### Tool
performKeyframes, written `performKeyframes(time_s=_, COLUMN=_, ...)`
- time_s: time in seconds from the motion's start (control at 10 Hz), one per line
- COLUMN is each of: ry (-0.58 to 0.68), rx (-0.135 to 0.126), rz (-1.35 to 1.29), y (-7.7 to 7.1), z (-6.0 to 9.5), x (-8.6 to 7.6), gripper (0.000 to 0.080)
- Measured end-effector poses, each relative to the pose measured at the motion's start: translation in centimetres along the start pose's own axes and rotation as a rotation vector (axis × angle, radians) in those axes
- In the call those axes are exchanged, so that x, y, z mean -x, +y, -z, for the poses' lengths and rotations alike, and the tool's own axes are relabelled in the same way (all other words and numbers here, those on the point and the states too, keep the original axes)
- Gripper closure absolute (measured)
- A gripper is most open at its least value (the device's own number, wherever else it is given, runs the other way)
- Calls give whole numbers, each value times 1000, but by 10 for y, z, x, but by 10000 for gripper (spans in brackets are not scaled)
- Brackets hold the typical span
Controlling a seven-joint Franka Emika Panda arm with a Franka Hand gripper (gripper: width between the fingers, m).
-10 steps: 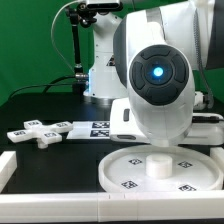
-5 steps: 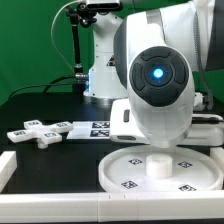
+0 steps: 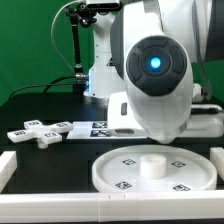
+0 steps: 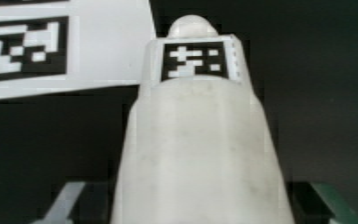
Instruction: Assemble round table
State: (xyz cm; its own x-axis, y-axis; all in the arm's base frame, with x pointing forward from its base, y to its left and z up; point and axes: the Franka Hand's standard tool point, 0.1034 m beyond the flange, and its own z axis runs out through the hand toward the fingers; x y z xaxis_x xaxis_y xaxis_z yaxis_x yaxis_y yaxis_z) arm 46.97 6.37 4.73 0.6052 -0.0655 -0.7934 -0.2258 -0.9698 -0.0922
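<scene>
In the wrist view, the white cylinder leg (image 4: pixel 202 130) runs away from the camera, with a square tag on its far end. My gripper (image 4: pixel 202 208) is shut on it, one finger (image 4: pixel 66 200) showing dark on each side. In the exterior view, the arm's big wrist housing (image 3: pixel 150 70) hides both the jaws and the leg. The round disc (image 3: pixel 118 172) lies flat at the front with a raised hub (image 3: pixel 151 165) in its middle, below the arm. The cross-shaped base (image 3: pixel 38 132) lies on the black table at the exterior view's left.
The marker board (image 3: pixel 95 128) lies behind the disc, and in the wrist view its corner (image 4: pixel 51 45) shows beside the leg. White border blocks run along the front (image 3: pixel 60 212) and the left edge (image 3: pixel 5 165). The robot's white base (image 3: pixel 100 75) stands at the back.
The jaws have closed on the leg. The wrist housing now sits a little higher in the exterior view, and more of the disc shows. The cross-shaped base has not moved.
</scene>
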Motion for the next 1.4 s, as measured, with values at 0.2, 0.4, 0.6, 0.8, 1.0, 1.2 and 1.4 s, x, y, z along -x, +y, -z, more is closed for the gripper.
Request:
performKeyframes(time_s=0.2, ry=15, rx=-6, rz=11, y=2, z=28, x=14, gripper=392)
performKeyframes(time_s=0.4, ry=38, rx=-5, rz=14, y=0, z=33, x=14, gripper=390)
performKeyframes(time_s=0.6, ry=140, rx=-9, rz=35, y=-1, z=42, x=3, gripper=390)
performKeyframes(time_s=0.8, ry=247, rx=-12, rz=80, y=2, z=63, x=12, gripper=390)
performKeyframes(time_s=1.0, ry=406, rx=-17, rz=102, y=-4, z=96, x=7, gripper=390)
performKeyframes(time_s=1.2, ry=568, rx=-14, rz=98, y=-3, z=96, x=4, gripper=390)
performKeyframes(time_s=1.4, ry=689, rx=-5, rz=110, y=-1, z=101, x=1, gripper=390)
